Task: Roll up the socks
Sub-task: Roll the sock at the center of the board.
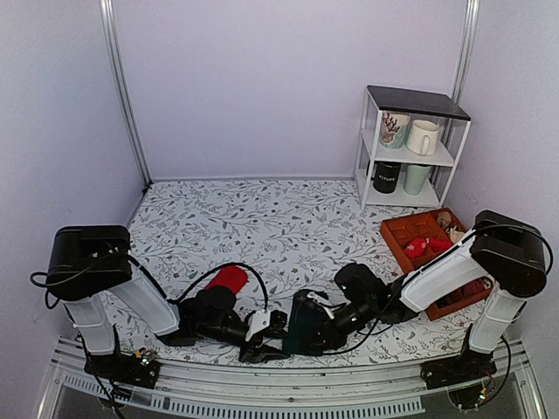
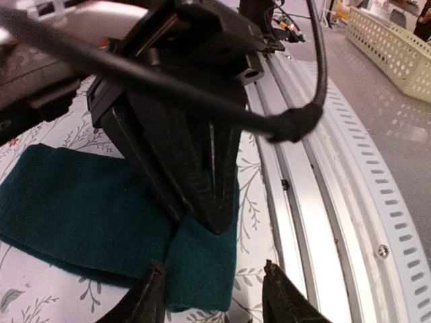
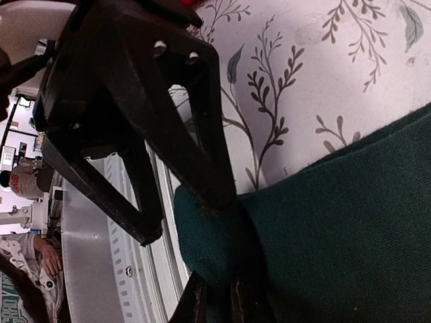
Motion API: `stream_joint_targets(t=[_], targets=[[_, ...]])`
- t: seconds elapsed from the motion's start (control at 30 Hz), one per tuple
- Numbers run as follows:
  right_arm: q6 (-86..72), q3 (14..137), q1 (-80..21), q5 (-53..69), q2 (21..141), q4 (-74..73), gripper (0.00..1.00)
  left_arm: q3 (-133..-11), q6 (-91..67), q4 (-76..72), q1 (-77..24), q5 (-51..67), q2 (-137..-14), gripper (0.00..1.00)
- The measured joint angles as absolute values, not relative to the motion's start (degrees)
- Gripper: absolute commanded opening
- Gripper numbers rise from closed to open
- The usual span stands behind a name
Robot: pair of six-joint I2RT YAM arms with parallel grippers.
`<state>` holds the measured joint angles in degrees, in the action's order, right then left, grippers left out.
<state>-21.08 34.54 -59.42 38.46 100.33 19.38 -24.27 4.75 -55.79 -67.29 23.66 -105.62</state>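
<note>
The dark teal-green sock (image 1: 304,321) lies flat near the table's front edge, between the two grippers. My right gripper (image 3: 221,304) is shut on a bunched end of the sock (image 3: 337,222); in the left wrist view its black fingers (image 2: 209,182) pinch the sock's (image 2: 74,208) near corner. My left gripper (image 2: 215,299) is open, with the fingers straddling that same corner and one finger close against the cloth. The red sock (image 1: 228,278) lies behind the left arm, partly hidden by it. In the top view the two grippers (image 1: 266,339) meet at the sock.
A white shelf (image 1: 374,140) with several mugs stands at the back right. A red-brown tray (image 1: 395,234) holding small items sits beside the right arm. An aluminium rail (image 2: 316,202) runs along the front edge, right next to the sock. A black cable (image 1: 236,265) loops over the left arm.
</note>
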Motion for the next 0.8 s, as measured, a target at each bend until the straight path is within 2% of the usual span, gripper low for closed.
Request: stream_joint_targets(t=[0.23,0.37,0.53,0.63,0.7,0.8], targets=[[-23.11,34.46,-58.46,40.34,100.33,18.59,0.04,-24.40,4.64,-56.31,-68.79,23.20,-105.86,0.48],[-23.68,34.44,-58.33,40.91,100.33,18.39,0.04,-25.63,4.45,-56.58,-69.06,22.96,-107.72,0.44],[-24.45,34.44,-58.30,41.17,100.33,18.33,0.04,-27.20,4.03,-56.71,-69.17,22.35,-109.78,0.24],[-24.67,34.44,-58.30,41.52,100.33,18.15,0.05,-27.99,3.53,-56.36,-69.17,22.22,-110.37,0.17],[-24.67,34.44,-58.22,41.82,100.33,17.93,0.07,-28.27,3.14,-56.05,-69.17,22.46,-110.43,0.00],[-24.67,34.44,-58.02,42.37,100.27,17.32,0.17,-28.86,2.26,-55.27,-69.17,22.83,-110.50,0.00]])
